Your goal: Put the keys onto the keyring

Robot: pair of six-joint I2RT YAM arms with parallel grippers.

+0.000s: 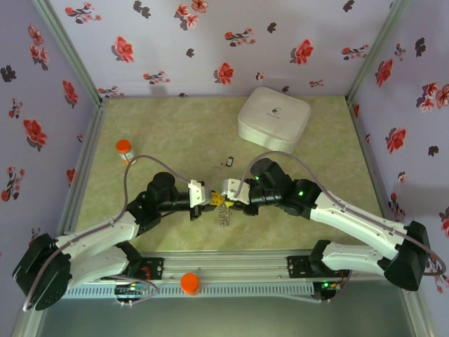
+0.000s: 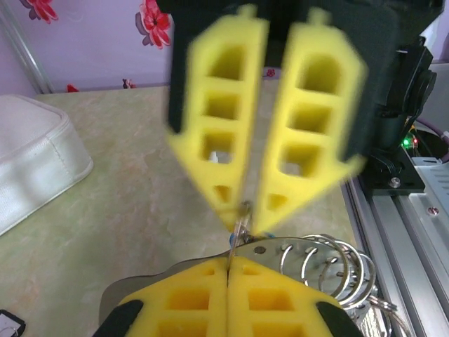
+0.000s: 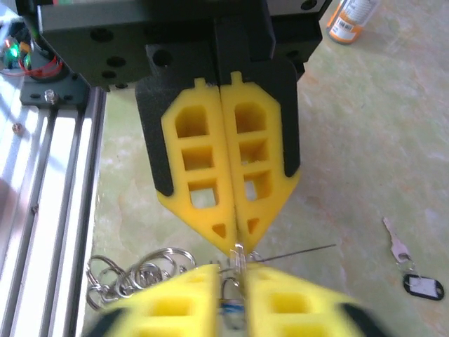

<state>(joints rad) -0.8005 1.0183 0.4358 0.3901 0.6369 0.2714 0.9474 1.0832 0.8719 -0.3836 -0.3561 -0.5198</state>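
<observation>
**Keyring (image 2: 330, 263).** A bunch of silvery loops hangs just under the two claw tips, above the near-centre of the surface (image 1: 175, 133). The left claw (image 3: 237, 240) is pressed together. At its very tips it pinches a thin metal part, judged to belong to the keyring. The right claw (image 2: 244, 214) faces it tip to tip, with its fingers slightly spread. A blue speck (image 3: 226, 306) in that gap may be the blue-headed key, but it is too small to confirm. A key with a black-framed tag (image 3: 422, 286) lies flat on the surface, well apart, toward the white box (image 1: 273, 118).

**Step in hand, as judged.** A key is being threaded onto the ring. Done well, the left claw holds the ring steady without twisting. The right claw works in small moves along the line of the wire, so that the key's hole meets the open end squarely. A wider spread risks dropping the small part among the loops.

**Room.** The metal rail (image 1: 238, 270) runs close behind the claws at the near edge. Withdrawal is therefore better made upward or toward the far side, where bare surface lies between the claws and the box. An orange-capped bottle (image 1: 123, 147) stands well to the left, and the flowered walls (image 1: 210, 42) are farther off.
</observation>
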